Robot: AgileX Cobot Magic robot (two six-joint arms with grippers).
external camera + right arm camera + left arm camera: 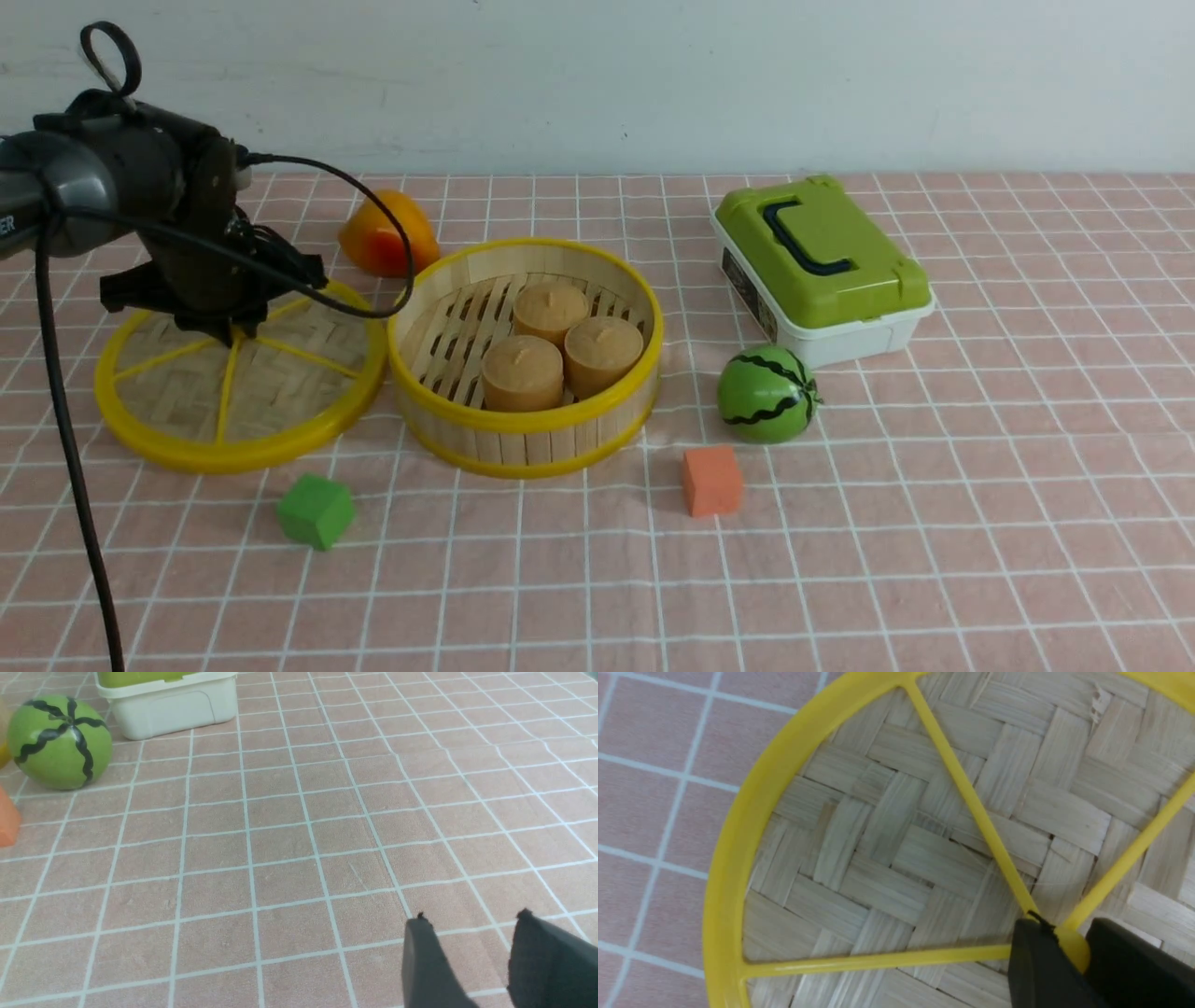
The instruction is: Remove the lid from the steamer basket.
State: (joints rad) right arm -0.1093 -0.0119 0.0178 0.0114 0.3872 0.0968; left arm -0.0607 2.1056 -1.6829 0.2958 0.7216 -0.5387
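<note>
The lid (pixel 280 387) lay flat on the counter (pixel 840 560), just to the left of the steamer basket (pixel 523 446). The basket stood open with three brown cakes (pixel 553 347) inside. The left hand (pixel 233 329) was down on the middle of the lid, one finger on each side of the yellow hub (pixel 1071 948). I could not tell if it was squeezing. The right hand (pixel 472 933) was open over the counter, holding nothing.
</note>
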